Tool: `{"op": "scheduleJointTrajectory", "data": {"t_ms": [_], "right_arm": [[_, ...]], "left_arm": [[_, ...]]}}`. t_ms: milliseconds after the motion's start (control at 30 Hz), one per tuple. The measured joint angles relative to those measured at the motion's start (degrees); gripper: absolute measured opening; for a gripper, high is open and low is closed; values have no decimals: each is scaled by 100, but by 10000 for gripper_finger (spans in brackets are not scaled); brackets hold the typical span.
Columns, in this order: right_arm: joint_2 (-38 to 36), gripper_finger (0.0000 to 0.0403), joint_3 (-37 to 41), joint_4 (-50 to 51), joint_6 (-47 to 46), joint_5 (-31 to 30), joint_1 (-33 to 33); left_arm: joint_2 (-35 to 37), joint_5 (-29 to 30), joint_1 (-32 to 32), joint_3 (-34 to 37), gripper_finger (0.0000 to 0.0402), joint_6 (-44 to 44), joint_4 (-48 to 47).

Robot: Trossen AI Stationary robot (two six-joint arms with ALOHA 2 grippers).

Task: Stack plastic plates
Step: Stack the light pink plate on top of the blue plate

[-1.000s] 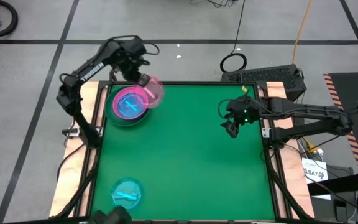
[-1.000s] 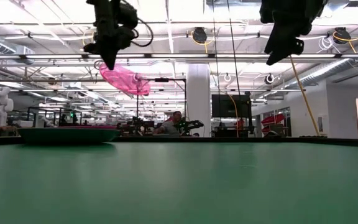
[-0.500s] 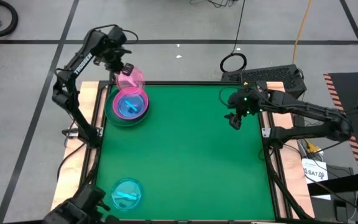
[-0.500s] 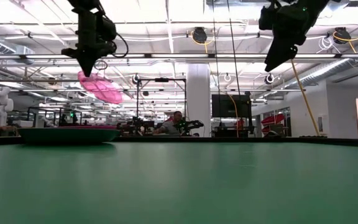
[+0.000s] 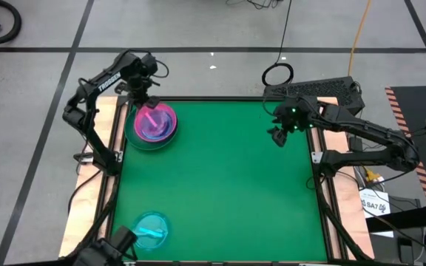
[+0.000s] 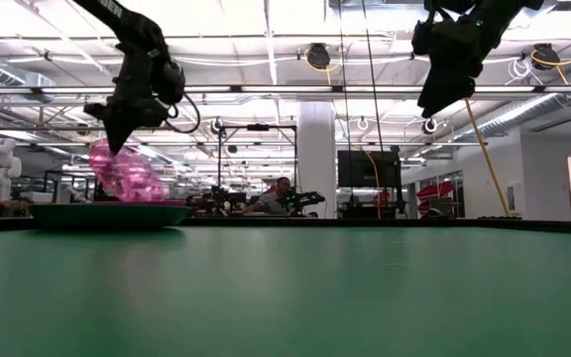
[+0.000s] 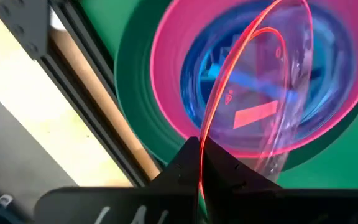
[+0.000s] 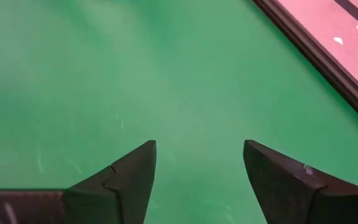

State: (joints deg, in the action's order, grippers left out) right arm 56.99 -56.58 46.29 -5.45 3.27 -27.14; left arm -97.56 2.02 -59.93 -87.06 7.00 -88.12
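A stack of plates (image 5: 137, 134) sits at the table's far left: a dark green plate (image 7: 135, 124) at the bottom, a magenta one (image 7: 166, 93) in it, and a cyan one (image 7: 207, 68) on top. My left gripper (image 5: 145, 100) is shut on a translucent pink plate (image 5: 154, 123) just above this stack. One more cyan plate (image 5: 151, 227) lies flat at the near left. My right gripper (image 5: 276, 137) hangs open and empty above the far right of the table. The other plates are not in view. My left gripper pinches the rim (image 7: 204, 135) of the translucent pink plate between its two fingers, coming from above and slanting down. The plate hangs below the fingers, tilted steeply on edge (image 6: 127, 177). Its lower rim is at the stack; I cannot tell whether it touches.
The green mat (image 5: 228, 185) is bare between the stack and my right gripper. A black frame rail (image 7: 98, 124) and wooden border run beside the stack. A keyboard (image 5: 324, 90) lies past the far right corner. A dark object (image 5: 117, 242) shows at the near left edge.
My left gripper has carried the translucent pink plate toward the table's left edge and then down, from beside the stack to right over it. The plate has tipped more steeply on edge. My right gripper has drifted a little toward the far edge.
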Motion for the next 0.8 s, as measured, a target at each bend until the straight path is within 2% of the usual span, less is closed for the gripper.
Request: {"op": "scheduleJointTrajectory", "data": {"t_ms": [233, 400, 533, 800], "right_arm": [[0, 235, 0, -501, -742, 26, -33], [0, 235, -29, -615, -1268, 498, -11], [0, 235, -116, -618, -1825, 623, 74], [2, 235, -287, -853, -2503, 603, 302]], "left_arm": [[0, -2, -5, 596, 12, 157, 391], [0, -54, 10, 746, 63, 364, 493], [0, 274, 105, 744, 100, 404, 761], [85, 315, 346, 744, 120, 532, 778]]}}
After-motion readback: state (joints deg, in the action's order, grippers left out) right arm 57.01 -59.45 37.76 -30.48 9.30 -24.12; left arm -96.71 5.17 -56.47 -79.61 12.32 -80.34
